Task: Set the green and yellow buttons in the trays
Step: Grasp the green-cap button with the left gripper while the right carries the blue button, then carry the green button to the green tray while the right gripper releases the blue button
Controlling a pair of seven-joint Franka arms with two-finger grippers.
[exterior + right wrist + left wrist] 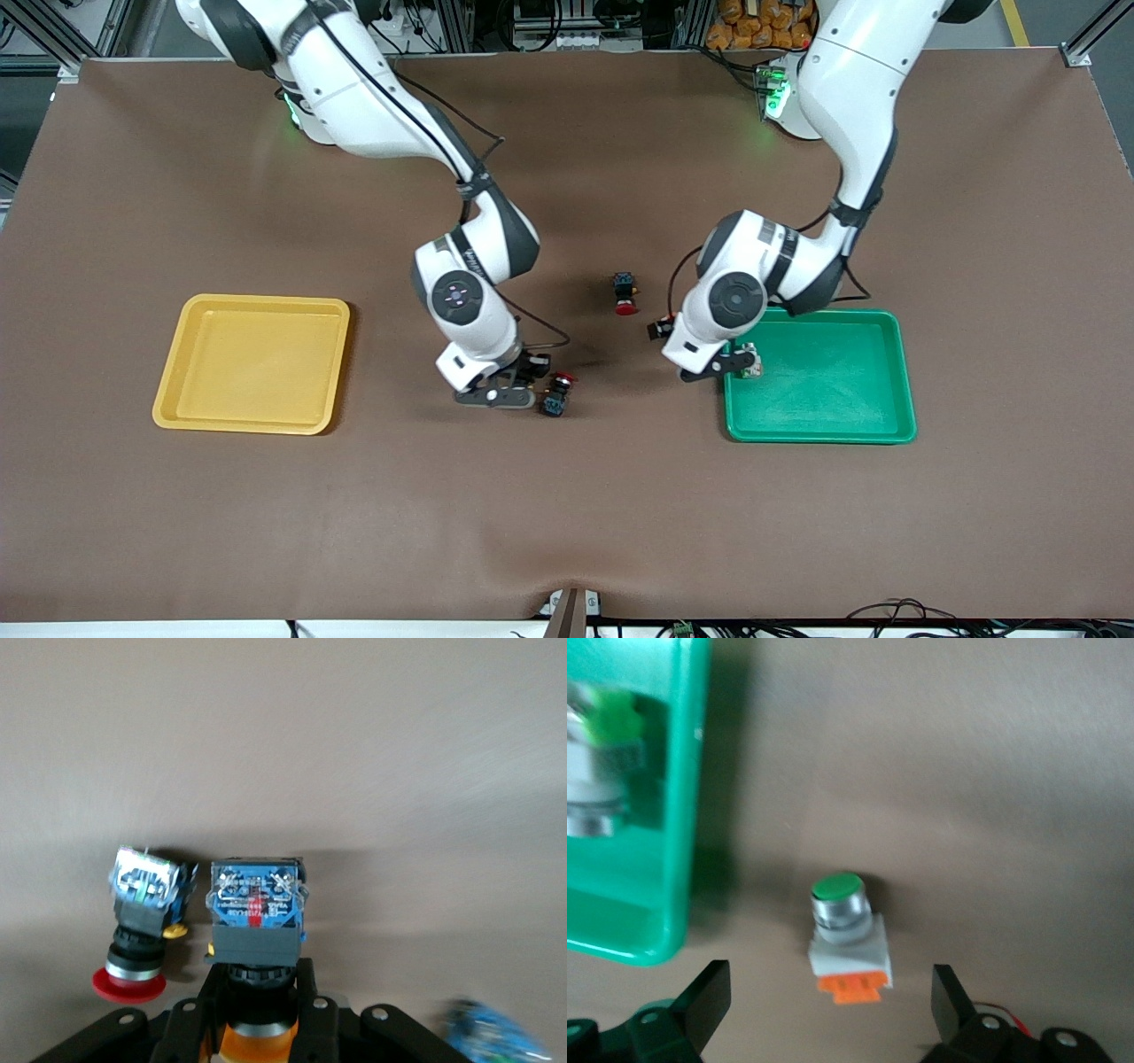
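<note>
Robotics lab, by every sign. Brown mat [567, 514] across a wide table, aluminium framing [461, 22] and loose cables [886, 611] along the frame's top and bottom edges.

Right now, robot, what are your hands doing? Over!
Right hand shut on yellow-capped button, red-capped button close beside it. Left hand open over green-capped button beside green tray.
</note>
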